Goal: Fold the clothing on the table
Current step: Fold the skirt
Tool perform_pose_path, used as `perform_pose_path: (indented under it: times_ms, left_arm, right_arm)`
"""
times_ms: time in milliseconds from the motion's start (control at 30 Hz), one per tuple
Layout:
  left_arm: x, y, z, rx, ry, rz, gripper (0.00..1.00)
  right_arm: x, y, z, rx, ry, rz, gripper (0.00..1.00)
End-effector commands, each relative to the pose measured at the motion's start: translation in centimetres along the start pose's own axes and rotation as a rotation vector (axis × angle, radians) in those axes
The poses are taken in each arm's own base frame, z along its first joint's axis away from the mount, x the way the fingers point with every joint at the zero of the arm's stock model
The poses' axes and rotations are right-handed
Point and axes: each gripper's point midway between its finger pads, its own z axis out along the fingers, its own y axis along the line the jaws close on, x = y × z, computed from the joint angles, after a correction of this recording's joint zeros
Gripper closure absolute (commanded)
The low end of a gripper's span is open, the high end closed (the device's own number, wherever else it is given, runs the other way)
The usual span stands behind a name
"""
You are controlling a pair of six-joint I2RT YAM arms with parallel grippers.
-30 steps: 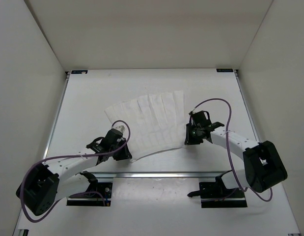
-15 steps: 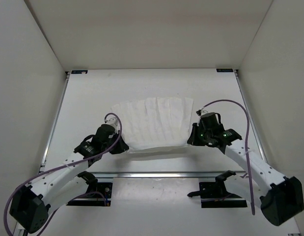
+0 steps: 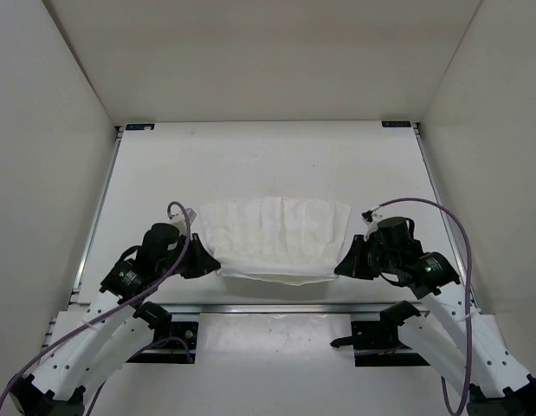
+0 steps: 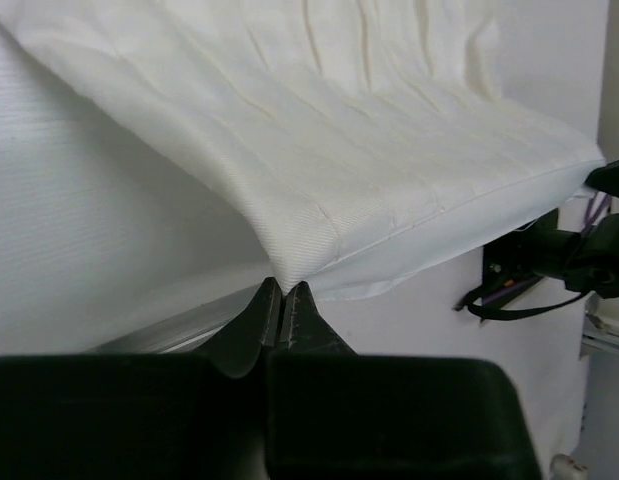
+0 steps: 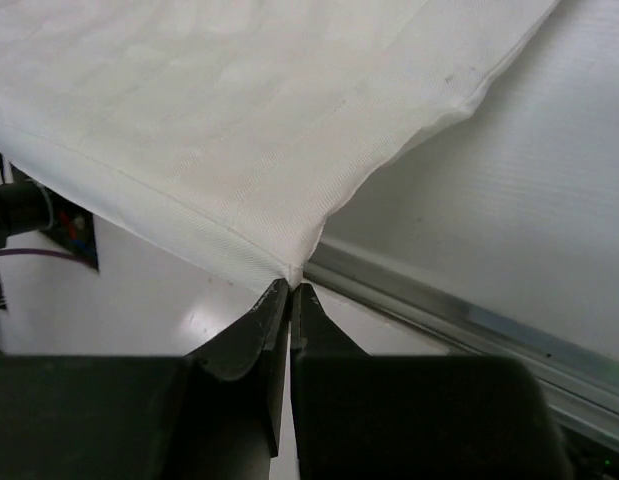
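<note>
Top external view: your left gripper [image 3: 212, 266] is clamped on the near left corner of the clothing [image 3: 276, 236]. The garment spans the near half of the table [image 3: 250, 160], front edge lifted. Your right gripper [image 3: 344, 269] is clamped on the near right corner.

White walls [image 3: 259, 61] — black corner brackets [image 3: 139, 126]
</note>
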Motion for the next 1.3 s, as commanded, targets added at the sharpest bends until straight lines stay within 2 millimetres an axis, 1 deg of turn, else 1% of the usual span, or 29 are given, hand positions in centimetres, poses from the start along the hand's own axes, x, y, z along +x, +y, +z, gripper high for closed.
perform_pose_path:
  times_ms: [0, 33, 100, 133, 167, 200, 233, 267, 300, 333, 367, 467, 500, 533, 567, 600, 633, 667, 700, 767, 800, 900, 1033, 1100, 1133, 1200, 1233, 1267]
  left_arm:
    - [-1.5, 0.0, -1.6, -0.043, -0.002, 0.012, 1.0]
    - [-1.8, 0.0, -1.6, -0.047, 0.005, 0.021, 1.0]
    - [-3.6, -1.2, -1.6, -0.034, -0.013, 0.026, 1.0]
    - [-4.9, -1.8, -1.8, -0.025, -0.047, 0.043, 1.0]
    - [-5.4, -1.6, -1.5, -0.035, -0.033, 0.044, 1.0]
    - [-6.3, -1.6, -1.1, -0.046, -0.034, 0.054, 1.0]
    - [-7.5, -1.6, -0.7, -0.051, -0.04, 0.057, 1.0]
    - [-8.1, -1.6, -0.6, -0.052, -0.047, 0.054, 1.0]
    - [-8.7, -1.5, -0.1, -0.051, -0.039, 0.055, 1.0]
    - [-10.1, -1.7, 0.0, -0.059, -0.06, 0.06, 1.0]
    - [-10.2, -1.5, 0.4, -0.064, -0.051, 0.065, 1.0]
    - [-12.0, -2.2, 0.5, -0.068, -0.067, 0.09, 1.0]
    - [-11.8, -2.0, 0.6, -0.077, -0.055, 0.09, 1.0]
    - [-11.8, -2.2, 0.4, -0.073, -0.061, 0.09, 1.0]
    - [-11.3, -2.2, 0.4, -0.067, -0.058, 0.091, 1.0]
    - [-10.6, -1.7, 0.5, -0.077, -0.04, 0.082, 1.0]
    - [-10.2, -1.9, 0.2, -0.07, -0.044, 0.083, 1.0]
    - [-9.6, -1.7, -0.1, -0.065, -0.049, 0.083, 1.0]
    - [-8.9, -1.3, 0.1, -0.071, -0.032, 0.069, 1.0]
    - [-7.8, -1.1, -0.5, -0.065, -0.036, 0.062, 1.0]
    - [-7.0, -0.7, -0.5, -0.063, -0.027, 0.048, 1.0]
    - [-5.8, -1.2, -1.2, -0.034, -0.028, 0.048, 1.0]
    - [-5.8, -1.3, -1.9, -0.03, -0.054, 0.027, 1.0]
    - [-6.5, -1.4, -2.0, -0.033, -0.064, 0.026, 1.0]
    - [-6.7, -1.6, -2.1, -0.027, -0.065, 0.029, 1.0]
    - [-7.5, -1.6, -1.2, -0.033, -0.063, 0.027, 1.0]
    - [-8.0, -1.6, -0.6, -0.031, -0.063, 0.024, 1.0]
    - [-8.8, -1.6, -0.2, -0.02, -0.078, 0.027, 1.0]
  right_arm:
    - [-0.1, -0.4, -2.0, 0.02, 0.01, 0.029, 1.0]
    - [-0.2, -0.2, -2.2, 0.012, 0.022, 0.034, 1.0]
    - [-2.3, 0.3, -3.3, 0.002, -0.016, 0.02, 1.0]
    - [-3.7, 0.7, -3.8, -0.006, -0.043, 0.016, 1.0]
    - [-4.2, 0.8, -4.0, -0.011, -0.045, 0.011, 1.0]
    - [-5.3, 1.0, -3.9, -0.015, -0.04, 0.014, 1.0]
    - [-6.4, 1.3, -4.2, -0.018, -0.062, -0.005, 1.0]
    - [-7.4, 1.2, -4.1, -0.006, -0.072, -0.01, 1.0]
    - [-7.9, 0.9, -3.4, 0.009, -0.05, -0.01, 1.0]
    - [-8.6, 1.3, -3.6, 0.006, -0.068, -0.033, 1.0]
    - [-8.9, 1.3, -3.3, 0.017, -0.056, -0.041, 1.0]
    - [-9.5, 1.5, -2.5, 0.019, -0.047, -0.051, 1.0]
    - [-9.4, 1.7, -2.5, 0.014, -0.043, -0.053, 1.0]
    - [-9.1, 1.5, -2.4, 0.027, -0.037, -0.038, 1.0]
    - [-9.1, 1.6, -2.6, 0.03, -0.045, -0.049, 1.0]
    - [-8.5, 1.6, -2.7, 0.028, -0.037, -0.05, 1.0]
    - [-8.4, 1.7, -2.9, 0.029, -0.048, -0.05, 1.0]
    - [-7.7, 1.4, -2.8, 0.037, -0.028, -0.037, 1.0]
    - [-7.1, 1.4, -3.1, 0.037, -0.029, -0.033, 1.0]
    - [-6.1, 1.5, -3.4, 0.023, -0.02, -0.037, 1.0]
    - [-5.9, 1.8, -3.7, 0.013, -0.036, -0.039, 1.0]
    - [-4.7, 2.0, -4.2, 0.0, -0.031, -0.034, 1.0]
    - [-3.9, 2.3, -5.1, -0.008, -0.03, -0.037, 1.0]
    - [-4.3, 2.3, -5.3, -0.014, -0.039, -0.042, 1.0]
    - [-4.7, 2.3, -5.1, -0.016, -0.04, -0.037, 1.0]
    - [-5.3, 2.1, -4.4, -0.022, -0.022, -0.034, 1.0]
    - [-6.1, 2.2, -4.4, -0.025, -0.042, -0.034, 1.0]
    - [-7.1, 2.3, -3.9, -0.03, -0.049, -0.03, 1.0]
